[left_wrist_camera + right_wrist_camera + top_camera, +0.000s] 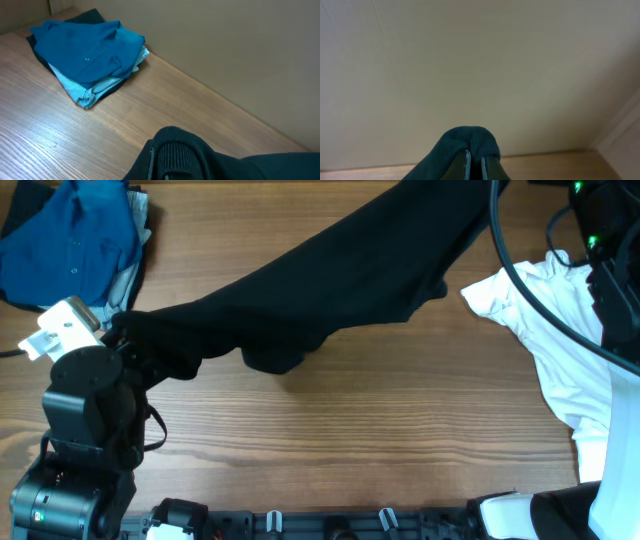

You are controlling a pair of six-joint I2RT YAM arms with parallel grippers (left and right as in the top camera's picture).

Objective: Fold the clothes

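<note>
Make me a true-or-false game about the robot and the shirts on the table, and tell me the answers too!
1. Both the left gripper and the right gripper are pinching the black T-shirt. True.
2. The blue shirt is spread out flat in the middle of the table. False: it lies folded on a pile in the far corner on the left arm's side.
3. A white T-shirt lies rumpled on the right arm's side of the table. True.
4. The black T-shirt is neatly folded. False: it hangs stretched between the two grippers, sagging in the middle.
</note>
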